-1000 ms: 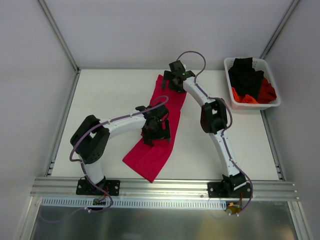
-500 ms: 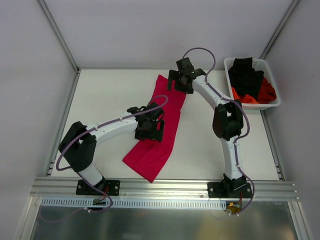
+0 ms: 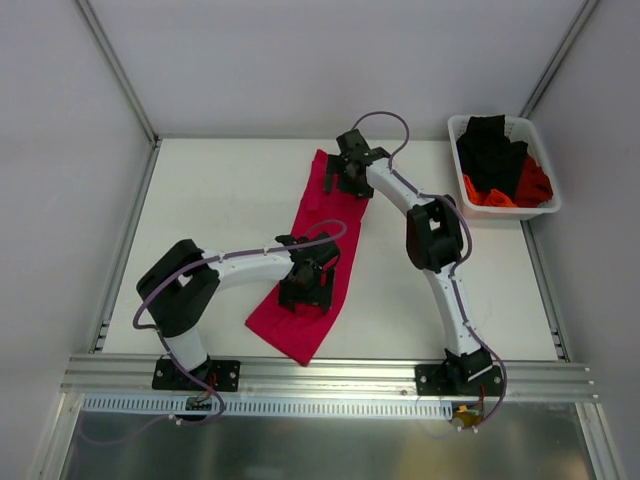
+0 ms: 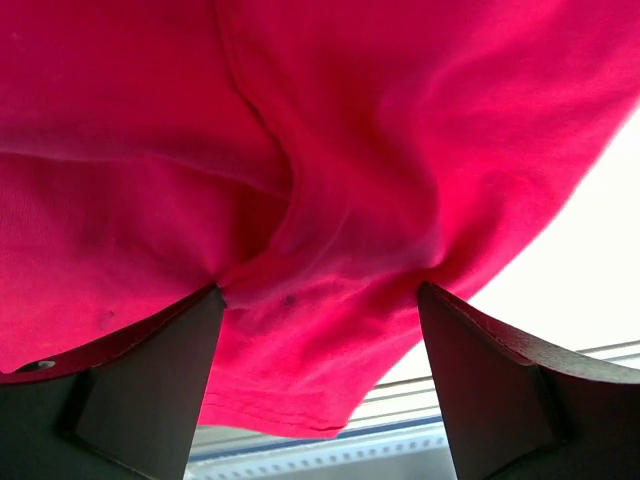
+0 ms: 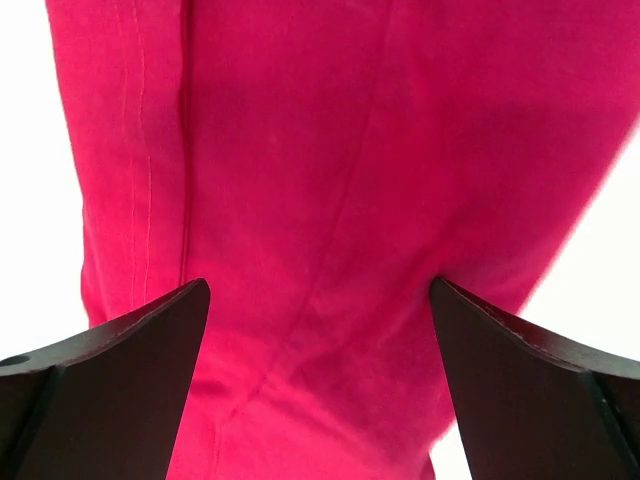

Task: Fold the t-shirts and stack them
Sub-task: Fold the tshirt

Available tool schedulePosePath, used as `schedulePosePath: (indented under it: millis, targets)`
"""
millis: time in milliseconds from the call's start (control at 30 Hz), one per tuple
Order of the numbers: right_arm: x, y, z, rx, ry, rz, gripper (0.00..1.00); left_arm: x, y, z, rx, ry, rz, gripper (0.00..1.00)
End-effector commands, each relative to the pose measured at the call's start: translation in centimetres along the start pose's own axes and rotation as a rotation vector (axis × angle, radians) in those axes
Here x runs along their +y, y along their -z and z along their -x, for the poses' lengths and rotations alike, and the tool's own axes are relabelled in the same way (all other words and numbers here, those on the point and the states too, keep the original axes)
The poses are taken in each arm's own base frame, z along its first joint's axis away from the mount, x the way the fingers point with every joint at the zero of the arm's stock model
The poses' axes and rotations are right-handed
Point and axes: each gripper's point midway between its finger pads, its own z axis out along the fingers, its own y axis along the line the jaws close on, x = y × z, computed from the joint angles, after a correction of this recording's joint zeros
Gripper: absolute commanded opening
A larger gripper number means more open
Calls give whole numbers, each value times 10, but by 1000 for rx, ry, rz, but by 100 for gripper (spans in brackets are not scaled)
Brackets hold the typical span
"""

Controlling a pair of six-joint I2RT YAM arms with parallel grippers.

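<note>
The crimson-pink t-shirt (image 3: 330, 205) lies on the white table as a long folded strip, running diagonally from the back middle to the near edge. My left gripper (image 3: 305, 285) is low over its near half. In the left wrist view the left gripper (image 4: 320, 290) is open with the cloth (image 4: 400, 120) bunched between the jaws. My right gripper (image 3: 345, 175) is over the strip's far end. In the right wrist view the right gripper (image 5: 318, 285) is open with flat cloth (image 5: 350, 150) between the jaws. A black t-shirt (image 3: 492, 150) and an orange-red t-shirt (image 3: 535, 185) lie in the basket.
The white plastic basket (image 3: 510, 213) stands at the back right corner of the table (image 3: 220, 190). An aluminium rail (image 3: 330, 372) runs along the near edge, and grey walls enclose the sides and back.
My left gripper has moved along the shirt toward the near edge. My right gripper has shifted a little toward the near edge over the shirt's far end. The shirt lies about as before.
</note>
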Motion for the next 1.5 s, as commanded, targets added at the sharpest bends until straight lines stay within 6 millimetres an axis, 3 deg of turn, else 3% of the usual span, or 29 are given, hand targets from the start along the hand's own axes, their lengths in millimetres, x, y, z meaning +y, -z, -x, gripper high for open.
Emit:
schedulePosePath:
  millis: [0, 133, 200, 333, 500, 667, 933, 1033, 1167, 1200, 1233, 1267, 1300, 1333, 1400, 1433, 1467]
  targets:
    - [5, -3, 11, -26, -4, -16, 96, -9, -6, -15, 74, 134, -8, 80]
    - [3, -22, 11, -26, 9, -36, 96, -7, -6, -32, 126, 247, -10, 80]
    - [5, -23, 20, -48, 4, -29, 96, -15, -4, -36, 158, 329, -26, 80]
    - [13, -29, 33, -89, 15, 3, 95, -39, 3, -13, 99, 376, -57, 80]
    - [17, -36, 34, -67, -9, 64, 95, -56, -5, 8, 57, 399, -47, 80]
    - [27, -32, 44, -97, -9, 99, 95, -74, -2, 19, 1, 336, -66, 80]
    - [31, -9, 65, -168, 86, 101, 96, -74, 8, 18, -39, 342, -76, 79]
    - [42, 15, 81, -206, 86, 156, 98, -78, 22, 23, -83, 321, -101, 79]
    - [53, 75, 111, -300, 133, 210, 99, -87, 50, 28, -142, 234, -167, 80]
    - [61, 111, 125, -350, 144, 259, 99, -87, 66, 30, -174, 194, -200, 81]
    - [61, 126, 129, -366, 151, 271, 99, -85, 74, 32, -199, 167, -210, 82]
    - [57, 143, 136, -392, 150, 275, 99, -79, 80, 36, -237, 147, -205, 82]
    - [55, 158, 142, -412, 147, 281, 99, -75, 98, 38, -285, 97, -233, 83]
    - [54, 192, 150, -456, 140, 302, 99, -66, 98, 35, -297, 74, -219, 87]
    - [40, 205, 146, -442, 113, 298, 99, -47, 110, 40, -347, 32, -217, 87]
    - [38, 233, 147, -467, 109, 320, 99, -34, 103, 35, -335, 34, -200, 88]
    - [28, 228, 136, -434, 106, 298, 99, -31, 103, 34, -325, 30, -217, 88]
